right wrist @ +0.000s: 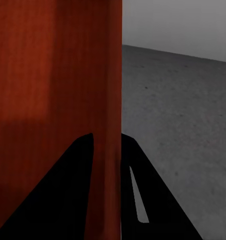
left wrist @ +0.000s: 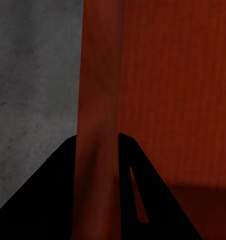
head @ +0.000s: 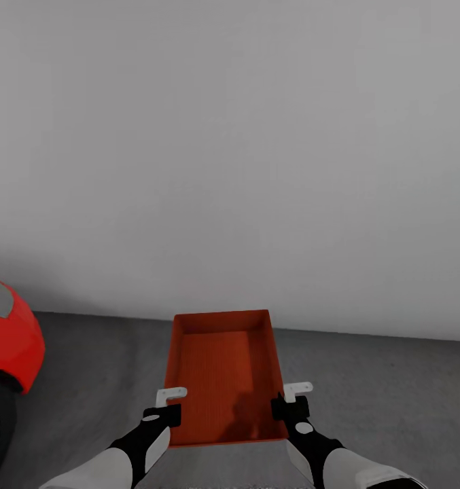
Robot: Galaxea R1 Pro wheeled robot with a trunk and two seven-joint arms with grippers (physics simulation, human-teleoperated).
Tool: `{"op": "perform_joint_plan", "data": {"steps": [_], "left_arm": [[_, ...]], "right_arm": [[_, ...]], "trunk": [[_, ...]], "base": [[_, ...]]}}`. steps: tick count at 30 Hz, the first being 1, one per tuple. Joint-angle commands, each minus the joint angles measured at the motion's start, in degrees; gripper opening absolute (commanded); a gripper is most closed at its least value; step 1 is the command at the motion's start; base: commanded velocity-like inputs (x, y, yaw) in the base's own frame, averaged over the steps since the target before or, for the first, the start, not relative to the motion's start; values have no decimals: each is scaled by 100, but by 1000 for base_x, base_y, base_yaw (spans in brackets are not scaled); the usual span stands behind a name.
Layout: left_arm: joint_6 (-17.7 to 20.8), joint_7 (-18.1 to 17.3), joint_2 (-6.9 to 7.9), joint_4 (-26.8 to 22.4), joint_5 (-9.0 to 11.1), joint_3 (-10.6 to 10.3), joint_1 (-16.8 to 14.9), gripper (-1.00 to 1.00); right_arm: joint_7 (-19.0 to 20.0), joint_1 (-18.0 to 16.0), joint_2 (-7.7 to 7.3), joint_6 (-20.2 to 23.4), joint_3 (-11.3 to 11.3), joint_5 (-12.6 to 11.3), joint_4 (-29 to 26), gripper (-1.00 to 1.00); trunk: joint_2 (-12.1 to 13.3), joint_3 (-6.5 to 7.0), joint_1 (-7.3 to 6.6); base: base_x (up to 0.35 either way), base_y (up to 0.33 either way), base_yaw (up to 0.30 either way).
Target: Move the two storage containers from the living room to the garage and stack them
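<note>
Head view high, facing down at container (head: 219, 370); wrist views close along its walls

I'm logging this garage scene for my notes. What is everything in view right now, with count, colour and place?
storage container: one, orange-red, open top, held in front of the robot over the floor, each long side wall gripped.
red car: one, red, part of it at the left edge of the head view.
floor: dark grey speckled concrete, under and around the container.
wall: plain white-grey, behind the container.
left gripper: one, black with black fingers, shut on the container's left wall.
right gripper: one, black with black fingers, shut on the container's right wall.
</note>
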Motion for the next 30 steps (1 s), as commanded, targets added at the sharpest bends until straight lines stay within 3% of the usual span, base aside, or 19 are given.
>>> {"op": "perform_joint_plan", "data": {"steps": [1, 30], "left_arm": [[-3, 61, 38, -31, -59, 163, -7, -100], [-3, 55, 38, -31, -59, 165, -7, -100]], "right_arm": [[-41, -5, -31, -20, -330, -77, 18, -100], [-41, -5, -33, -23, -331, -77, 19, -100]], "trunk": [[-14, -21, 3], [-14, -284, 3]], "base": [[0, 0, 0], [0, 0, 0]]}}
